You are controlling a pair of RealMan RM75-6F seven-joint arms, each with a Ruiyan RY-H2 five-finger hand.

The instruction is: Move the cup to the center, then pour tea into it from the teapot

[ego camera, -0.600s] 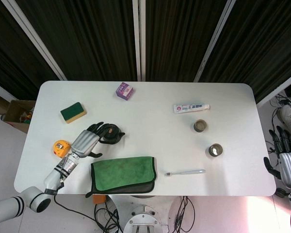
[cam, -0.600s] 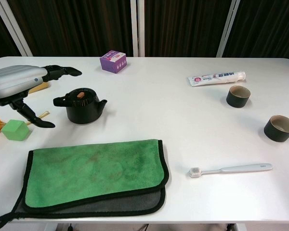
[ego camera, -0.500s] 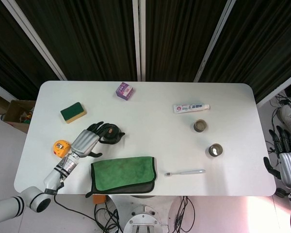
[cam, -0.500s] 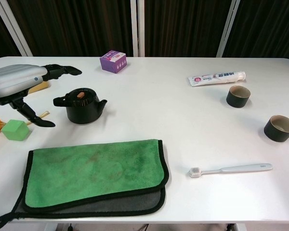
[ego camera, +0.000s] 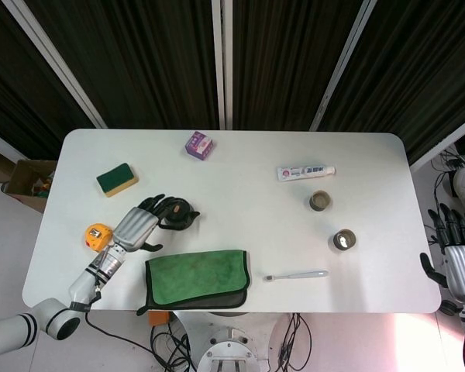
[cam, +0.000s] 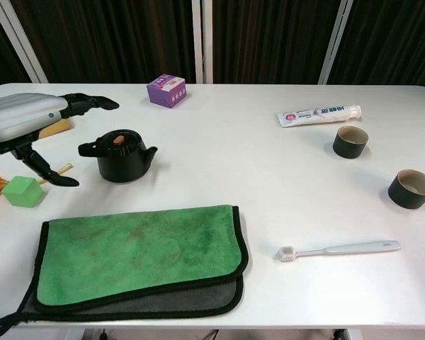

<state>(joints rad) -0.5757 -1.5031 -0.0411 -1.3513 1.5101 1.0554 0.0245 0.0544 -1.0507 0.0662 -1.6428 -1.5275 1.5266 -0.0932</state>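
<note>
Two dark cups sit far right on tabletop (cam: 219,163): near cup (cam: 411,188) close to edge, far cup (cam: 350,142) by toothpaste (cam: 318,114). Neither in middle yet. Teapot (cam: 118,155) sits left, above green cloth (cam: 138,255). Left robot hand (cam: 30,127) beside teapot, fingers spread, holding nothing, barely moved since before. Right robot hand (ego camera: 459,257) off table's right edge, fingers apart, slid down slightly. Cup move not started.

We see a white table (ego camera: 240,225) carrying, right of our left hand (ego camera: 139,225), a teapot (ego camera: 178,214), cloth (ego camera: 198,277), toothbrush (ego camera: 296,274) and two cups (ego camera: 320,201).
</note>
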